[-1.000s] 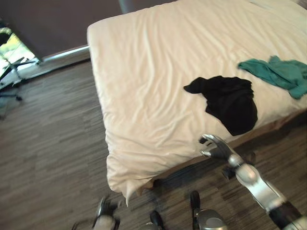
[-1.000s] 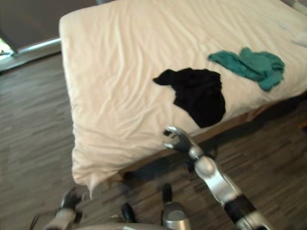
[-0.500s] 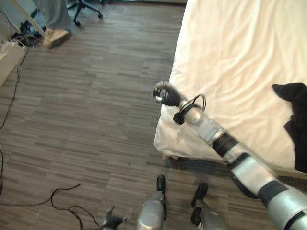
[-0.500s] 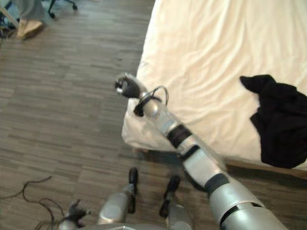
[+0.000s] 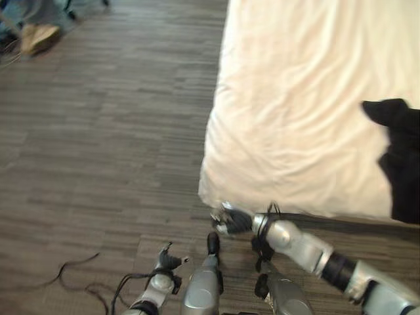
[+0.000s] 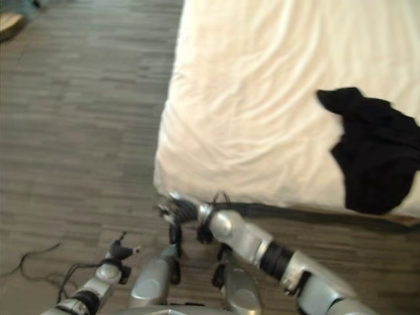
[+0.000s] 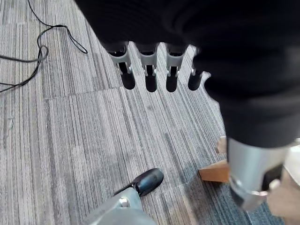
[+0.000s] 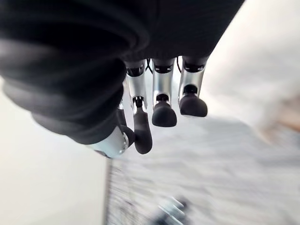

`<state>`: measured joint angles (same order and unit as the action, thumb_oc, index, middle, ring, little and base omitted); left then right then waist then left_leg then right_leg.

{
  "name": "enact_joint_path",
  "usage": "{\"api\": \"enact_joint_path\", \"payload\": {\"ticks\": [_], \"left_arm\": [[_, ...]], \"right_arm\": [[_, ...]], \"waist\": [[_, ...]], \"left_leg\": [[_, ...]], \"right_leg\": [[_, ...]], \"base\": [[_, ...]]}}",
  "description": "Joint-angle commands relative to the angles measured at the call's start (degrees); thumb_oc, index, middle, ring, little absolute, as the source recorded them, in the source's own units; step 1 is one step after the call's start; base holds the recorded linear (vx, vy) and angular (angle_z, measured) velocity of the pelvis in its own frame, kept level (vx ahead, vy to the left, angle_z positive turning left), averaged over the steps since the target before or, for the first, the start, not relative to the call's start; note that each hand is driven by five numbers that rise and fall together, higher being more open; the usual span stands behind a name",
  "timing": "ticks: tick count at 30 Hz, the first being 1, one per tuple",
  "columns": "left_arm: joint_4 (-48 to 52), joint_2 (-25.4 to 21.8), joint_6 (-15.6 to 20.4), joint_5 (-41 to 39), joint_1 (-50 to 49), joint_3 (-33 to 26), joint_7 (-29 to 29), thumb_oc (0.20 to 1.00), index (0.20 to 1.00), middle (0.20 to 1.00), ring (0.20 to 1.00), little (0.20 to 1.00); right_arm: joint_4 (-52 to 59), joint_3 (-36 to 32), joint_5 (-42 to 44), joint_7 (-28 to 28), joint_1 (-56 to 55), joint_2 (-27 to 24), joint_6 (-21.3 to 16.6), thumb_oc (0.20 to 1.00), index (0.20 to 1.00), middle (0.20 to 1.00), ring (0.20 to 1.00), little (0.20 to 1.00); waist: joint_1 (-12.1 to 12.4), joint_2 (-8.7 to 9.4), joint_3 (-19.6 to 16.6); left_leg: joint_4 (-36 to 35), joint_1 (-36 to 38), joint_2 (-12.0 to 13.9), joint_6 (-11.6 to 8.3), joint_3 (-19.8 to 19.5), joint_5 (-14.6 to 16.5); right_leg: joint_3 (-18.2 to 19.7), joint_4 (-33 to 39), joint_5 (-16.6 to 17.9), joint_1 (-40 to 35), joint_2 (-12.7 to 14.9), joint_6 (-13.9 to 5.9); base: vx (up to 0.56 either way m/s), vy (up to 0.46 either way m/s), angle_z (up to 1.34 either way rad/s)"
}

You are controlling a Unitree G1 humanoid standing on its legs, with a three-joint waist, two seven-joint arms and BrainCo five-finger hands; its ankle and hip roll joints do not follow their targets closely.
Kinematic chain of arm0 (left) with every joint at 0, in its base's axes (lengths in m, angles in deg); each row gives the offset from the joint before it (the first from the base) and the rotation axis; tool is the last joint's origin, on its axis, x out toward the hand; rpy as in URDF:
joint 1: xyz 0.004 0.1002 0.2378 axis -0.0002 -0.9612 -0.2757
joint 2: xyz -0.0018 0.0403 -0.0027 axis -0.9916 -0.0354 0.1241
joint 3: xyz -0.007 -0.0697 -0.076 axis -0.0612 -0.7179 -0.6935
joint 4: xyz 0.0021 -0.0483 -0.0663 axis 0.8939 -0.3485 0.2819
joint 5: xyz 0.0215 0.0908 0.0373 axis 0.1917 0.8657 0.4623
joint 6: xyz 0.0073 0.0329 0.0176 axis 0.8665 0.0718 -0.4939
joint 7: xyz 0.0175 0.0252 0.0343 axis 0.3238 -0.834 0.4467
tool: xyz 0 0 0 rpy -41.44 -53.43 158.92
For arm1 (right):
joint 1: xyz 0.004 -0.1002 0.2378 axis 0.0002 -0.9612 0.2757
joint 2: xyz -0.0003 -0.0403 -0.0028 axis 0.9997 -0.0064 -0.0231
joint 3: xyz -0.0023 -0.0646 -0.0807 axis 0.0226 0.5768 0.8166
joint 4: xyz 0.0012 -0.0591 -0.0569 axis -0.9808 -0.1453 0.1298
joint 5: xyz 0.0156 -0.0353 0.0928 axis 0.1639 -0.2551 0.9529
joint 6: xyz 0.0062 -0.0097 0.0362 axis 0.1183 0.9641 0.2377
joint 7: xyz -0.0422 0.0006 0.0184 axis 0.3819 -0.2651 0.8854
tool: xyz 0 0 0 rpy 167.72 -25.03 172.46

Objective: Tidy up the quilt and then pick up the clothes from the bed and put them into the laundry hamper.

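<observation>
Fingers [image 8: 164, 105] of the right hand [image 5: 230, 220] are seen closed and empty, just below the near corner of the bed [image 5: 249, 210]; those of the left hand [image 5: 164, 262] are loosely extended over the wooden floor [image 5: 98, 144], nothing being grasped. Going from largest to smallest: the cream quilt [image 5: 302, 111] is spread fairly smooth across the bed, so the tidying is judged mostly done. A black garment [image 6: 371, 151] is left lying on the quilt near the bed's edge, well apart from both hands, so the collecting is judged not yet begun. A person's shoe [image 5: 39, 36] is visible across the floor.
</observation>
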<state>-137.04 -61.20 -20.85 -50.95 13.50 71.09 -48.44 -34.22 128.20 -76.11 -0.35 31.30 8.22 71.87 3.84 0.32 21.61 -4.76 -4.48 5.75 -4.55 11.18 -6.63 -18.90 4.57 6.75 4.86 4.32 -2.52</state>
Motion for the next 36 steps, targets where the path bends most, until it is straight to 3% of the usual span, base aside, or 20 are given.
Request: {"api": "enact_joint_path", "payload": {"ticks": [1,7,12,13,16,19,21,22,23,24,26,27,28,29,30,31,32,33,34,36], "left_arm": [[-2.63,-1.21,-0.12,3.48,-0.22,3.42,1.46,1.000,1.000,1.000,1.000,1.000],[2.51,-0.74,0.62,2.88,1.28,5.48,1.68,1.000,1.000,1.000,1.000,1.000],[5.75,-2.29,0.99,7.58,4.20,9.07,2.27,1.000,1.000,1.000,1.000,1.000],[6.37,-2.65,0.81,11.82,5.01,10.82,2.94,1.000,1.000,1.000,1.000,1.000],[7.15,-2.79,0.64,14.29,5.07,12.24,2.82,1.000,1.000,1.000,1.000,1.000],[7.25,-3.06,-0.04,16.06,4.83,11.40,2.05,1.000,1.000,1.000,1.000,1.000],[6.80,-3.20,-0.38,16.15,4.49,10.85,2.04,1.000,1.000,1.000,1.000,1.000],[4.40,-3.19,-1.32,16.70,3.58,9.62,2.32,1.000,1.000,1.000,1.000,1.000],[4.34,-3.13,-1.28,16.72,3.52,9.65,2.35,1.000,1.000,1.000,1.000,1.000],[2.18,-2.60,-2.38,16.64,2.68,8.28,2.65,1.000,1.000,1.000,1.000,1.000],[1.40,-2.28,-2.37,17.07,2.18,8.08,2.73,1.000,1.000,1.000,1.000,1.000],[-0.41,-1.57,-2.37,17.60,1.42,7.82,2.61,1.000,1.000,1.000,1.000,1.000],[-0.52,-1.52,-2.30,17.64,1.37,7.76,2.66,1.000,1.000,1.000,1.000,1.000],[-2.02,-0.45,-2.02,18.59,1.19,8.09,1.89,1.000,1.000,1.000,1.000,1.000],[-2.14,-0.38,-1.95,18.62,1.19,8.04,1.92,1.000,1.000,1.000,1.000,1.000],[-2.32,0.04,-2.26,20.14,1.51,9.23,1.61,1.000,1.000,1.000,1.000,1.000],[-2.30,-0.01,-2.28,20.15,1.52,9.23,1.60,1.000,1.000,1.000,1.000,1.000],[-1.76,-0.18,-2.80,21.11,1.82,9.90,2.10,1.000,1.000,1.000,1.000,1.000],[-1.60,-0.14,-3.09,20.97,1.95,10.02,2.38,1.000,1.000,1.000,1.000,1.000],[-1.47,1.51,-2.84,18.16,4.30,9.33,4.29,1.000,1.000,1.000,1.000,1.000]], "right_arm": [[-1.16,-9.72,10.19,2.41,6.20,5.46,-9.18,0.200,0.200,0.200,0.200,0.200],[-20.77,-19.59,5.56,14.22,11.56,5.04,-6.70,0.200,0.200,0.200,0.200,0.200],[-47.81,-26.98,8.21,16.14,2.87,7.43,-2.52,0.200,0.200,0.200,0.200,0.200],[-60.16,-30.16,5.71,15.90,-3.44,8.44,-0.46,0.200,0.200,0.200,0.200,0.200],[-66.76,-33.57,5.83,15.30,-9.82,8.97,0.75,0.200,0.200,0.200,0.200,0.200],[-72.24,-39.13,4.07,13.73,-23.38,9.74,2.21,0.200,0.200,0.200,0.200,0.200],[-72.96,-39.89,2.88,13.76,-25.45,9.87,2.55,0.200,0.200,0.200,0.200,0.200],[-74.57,-41.42,0.32,14.65,-28.34,9.68,2.89,0.200,0.200,0.200,0.200,0.200],[-74.51,-41.43,0.27,14.66,-28.46,9.66,2.90,0.319,0.319,0.319,0.319,0.319],[-75.21,-42.16,-1.23,16.36,-30.02,9.84,3.10,1.000,1.000,1.000,1.000,1.000],[-75.33,-42.32,-1.37,17.04,-30.56,9.99,3.12,1.000,1.000,1.000,1.000,1.000],[-76.02,-42.17,-1.53,17.36,-31.04,10.72,3.11,1.000,1.000,1.000,1.000,1.000],[-76.01,-42.06,-1.52,17.38,-31.09,10.70,3.12,1.000,1.000,1.000,1.000,1.000],[-76.44,-41.20,-2.13,17.39,-30.97,11.16,3.14,1.000,1.000,1.000,1.000,1.000],[-76.45,-41.14,-2.13,17.39,-30.99,11.12,3.13,1.000,1.000,1.000,1.000,1.000],[-76.15,-39.48,-2.29,17.21,-30.33,11.54,3.24,1.000,1.000,1.000,1.000,1.000],[-76.11,-39.49,-2.29,17.22,-30.34,11.58,3.27,1.000,1.000,1.000,1.000,1.000],[-74.59,-38.06,-2.64,17.21,-29.90,11.41,3.16,1.000,1.000,1.000,1.000,1.000],[-73.36,-36.84,-2.74,17.30,-29.12,11.20,3.16,1.000,1.000,1.000,1.000,1.000],[-73.30,-32.61,-5.30,18.10,-25.98,11.86,3.79,1.000,1.000,1.000,1.000,1.000]], "waist": [[0.31,2.41,-0.37],[-0.34,0.85,3.10],[-1.53,-0.35,3.09],[-2.46,-0.55,2.81],[-3.73,-0.37,1.99],[-7.71,1.13,1.00],[-7.98,1.43,0.67],[-8.63,1.53,-0.42],[-8.68,1.51,-0.41],[-8.84,1.35,-2.11],[-9.07,1.34,-3.13],[-10.59,1.53,-4.86],[-10.32,1.48,-4.93],[-11.93,1.20,-6.40],[-11.64,1.05,-6.33],[-11.36,1.55,-6.76],[-11.22,1.42,-6.74],[-10.21,2.38,-6.25],[-8.88,3.62,-6.09],[-5.04,6.49,-5.50]], "left_leg": [[-0.24,0.87,3.74,-3.67,2.19,3.44],[8.88,-2.77,4.21,-2.84,3.51,6.51],[15.19,-4.34,3.59,-1.96,1.95,10.73],[15.61,-3.11,2.91,-1.26,2.04,12.40],[15.12,-1.40,1.85,-0.47,2.42,13.28],[12.64,4.00,0.91,0.21,6.12,14.07],[11.70,5.12,1.34,0.18,7.83,13.94],[9.58,8.54,2.24,-0.30,11.58,14.92],[9.47,8.70,2.21,-0.31,11.53,14.93],[8.43,10.15,3.35,-0.37,15.95,14.03],[8.01,10.90,3.82,-0.54,17.90,13.62],[8.10,12.23,4.52,-0.91,19.81,13.28],[8.00,12.41,4.64,-1.05,20.18,13.22],[11.18,13.97,6.65,-2.86,22.06,10.95],[11.44,14.14,7.14,-3.30,22.36,10.86],[25.58,13.17,13.20,-6.69,20.47,1.18],[26.00,13.02,13.66,-6.98,20.43,1.15],[33.12,10.27,15.42,-7.03,16.41,-2.35],[38.28,7.25,13.64,-5.04,11.81,-1.32],[42.47,-5.16,-0.14,0.29,-1.90,7.73]], "right_leg": [[3.72,-3.47,-7.28,1.08,5.51,-7.21],[5.67,-12.29,-9.90,6.39,6.95,-6.38],[6.31,-17.94,-11.97,7.42,8.99,-6.44],[6.79,-19.05,-12.49,6.67,9.65,-7.02],[6.90,-20.19,-12.42,6.14,10.28,-7.68],[7.50,-22.72,-11.13,6.40,10.94,-9.33],[5.64,-23.29,-10.18,6.93,11.43,-9.53],[-3.04,-25.53,-9.98,6.62,13.88,-10.17],[-3.08,-25.65,-10.09,6.52,13.94,-10.23],[-12.98,-25.97,-10.60,5.61,15.11,-8.24],[-14.24,-24.76,-11.12,5.11,14.29,-7.28],[-11.47,-22.03,-11.91,4.42,11.41,-6.55],[-11.18,-21.82,-11.86,4.45,11.11,-6.44],[-7.11,-18.06,-13.75,3.11,7.03,-5.08],[-6.92,-17.52,-13.68,2.82,6.42,-4.79],[-2.09,-11.60,-15.46,-1.62,-0.41,-1.53],[-2.04,-11.26,-15.33,-1.74,-0.84,-1.29],[0.52,-9.55,-15.85,-3.39,-2.74,0.12],[3.02,-8.59,-15.69,-4.34,-3.51,1.15],[12.54,-6.25,-14.11,-6.08,-3.65,0.09]], "base": [[0.01,0.024,-0.41],[-0.09,0.024,-0.46],[0.01,0.056,0.23],[0.07,0.121,0.08],[0.11,0.096,0.01],[0.15,0.108,0.04],[0.13,0.024,-0.55],[0.13,-0.010,-0.98],[0.20,-0.031,-1.68],[0.08,-0.026,-1.81],[0.16,-0.112,-1.97],[0.19,-0.154,-1.63],[0.35,-0.238,-1.78],[0.22,-0.155,-1.11],[0.47,-0.454,-1.61],[0.26,-0.341,-1.46],[0.35,-0.443,-1.79],[0.19,-0.230,-1.52],[0.27,-0.230,-1.53],[0.30,-0.014,-2.23]]}}
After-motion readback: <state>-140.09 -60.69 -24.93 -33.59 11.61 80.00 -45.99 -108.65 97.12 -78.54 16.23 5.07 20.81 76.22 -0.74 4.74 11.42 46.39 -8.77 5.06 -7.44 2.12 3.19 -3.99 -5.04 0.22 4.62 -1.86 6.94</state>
